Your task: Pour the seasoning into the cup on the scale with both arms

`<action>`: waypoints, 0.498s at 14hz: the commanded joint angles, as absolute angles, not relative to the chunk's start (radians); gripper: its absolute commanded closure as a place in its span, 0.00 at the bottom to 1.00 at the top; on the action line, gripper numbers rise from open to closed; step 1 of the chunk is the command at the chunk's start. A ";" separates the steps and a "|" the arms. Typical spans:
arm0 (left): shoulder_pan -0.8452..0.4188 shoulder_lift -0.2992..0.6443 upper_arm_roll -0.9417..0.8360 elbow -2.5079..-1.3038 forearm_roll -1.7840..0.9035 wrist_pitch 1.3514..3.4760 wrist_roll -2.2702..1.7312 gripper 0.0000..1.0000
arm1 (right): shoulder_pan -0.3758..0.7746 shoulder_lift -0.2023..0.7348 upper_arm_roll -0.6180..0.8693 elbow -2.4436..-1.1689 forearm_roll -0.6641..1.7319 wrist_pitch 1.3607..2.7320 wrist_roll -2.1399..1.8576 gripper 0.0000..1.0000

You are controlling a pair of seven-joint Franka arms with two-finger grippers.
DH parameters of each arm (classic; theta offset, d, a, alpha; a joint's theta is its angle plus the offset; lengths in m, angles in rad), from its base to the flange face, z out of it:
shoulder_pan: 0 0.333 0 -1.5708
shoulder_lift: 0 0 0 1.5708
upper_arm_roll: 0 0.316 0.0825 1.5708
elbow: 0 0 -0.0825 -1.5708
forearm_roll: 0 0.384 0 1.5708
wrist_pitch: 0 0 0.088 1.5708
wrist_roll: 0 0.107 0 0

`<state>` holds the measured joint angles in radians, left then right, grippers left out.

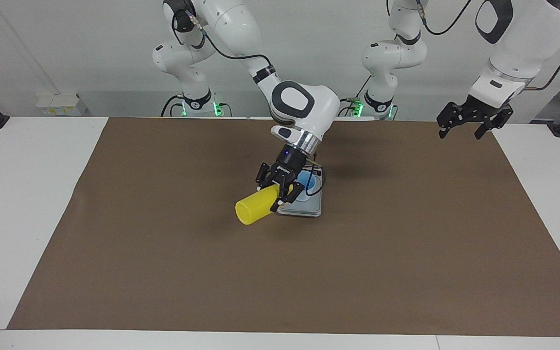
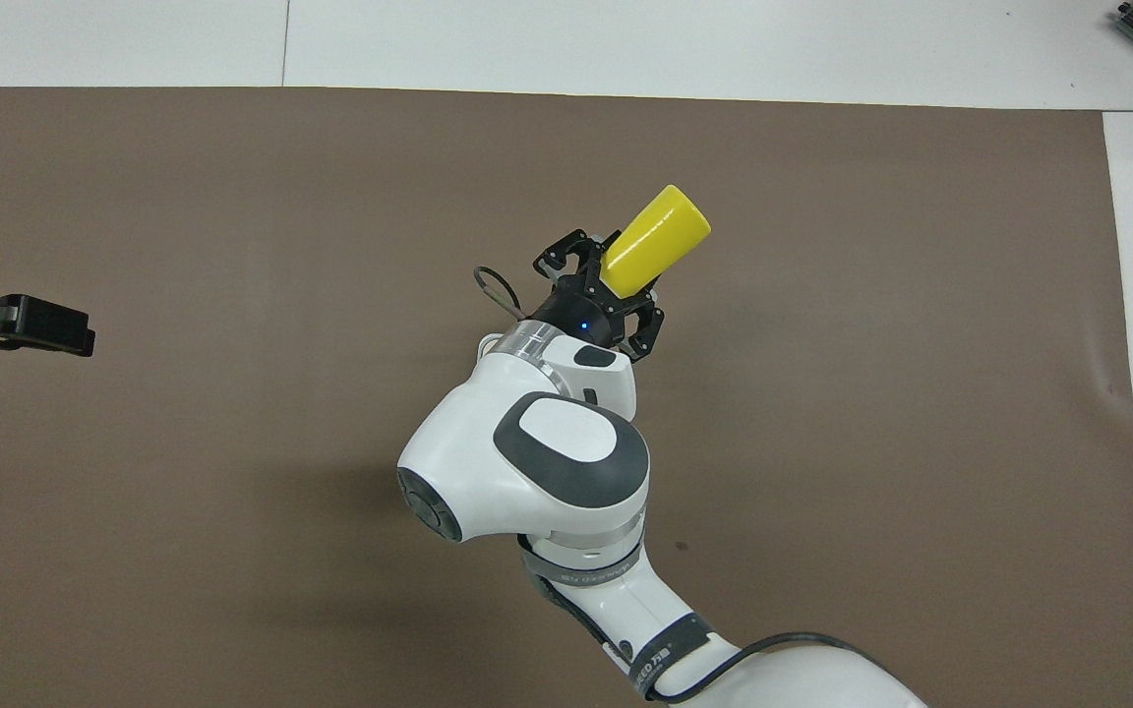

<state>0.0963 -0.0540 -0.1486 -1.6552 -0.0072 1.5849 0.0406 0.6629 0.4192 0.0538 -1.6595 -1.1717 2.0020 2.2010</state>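
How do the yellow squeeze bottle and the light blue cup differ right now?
The yellow plastic squeeze bottle is held in the air, tipped on its side in the right claw; the small light blue plastic cup stands upright on the silver-grey scale. The bottle is longer, the cup shorter. Both are plastic.

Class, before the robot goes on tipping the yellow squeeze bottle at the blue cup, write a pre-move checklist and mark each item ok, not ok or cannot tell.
1. Right gripper shut on the yellow squeeze bottle: ok.
2. Bottle tipped, base away from the light blue cup: ok.
3. Cup standing on the kitchen scale: ok.
4. Nozzle over the cup's mouth: cannot tell, the gripper hides it.
5. Cap off the nozzle: cannot tell.
6. Left gripper open, waiting over the brown mat's edge at its own end, away from the pour: ok.
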 commanded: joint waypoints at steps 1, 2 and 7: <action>0.101 -0.064 -0.149 -1.660 -0.014 1.574 0.031 0.00 | 0.621 0.358 0.061 -1.670 -1.079 2.043 2.217 1.00; 0.101 -0.064 -0.149 -1.660 -0.014 1.574 0.031 0.00 | 0.609 0.344 0.063 -1.671 -1.034 2.052 2.214 1.00; 0.101 -0.064 -0.149 -1.660 -0.014 1.574 0.031 0.00 | 0.537 0.287 0.061 -1.672 -0.621 2.103 2.188 1.00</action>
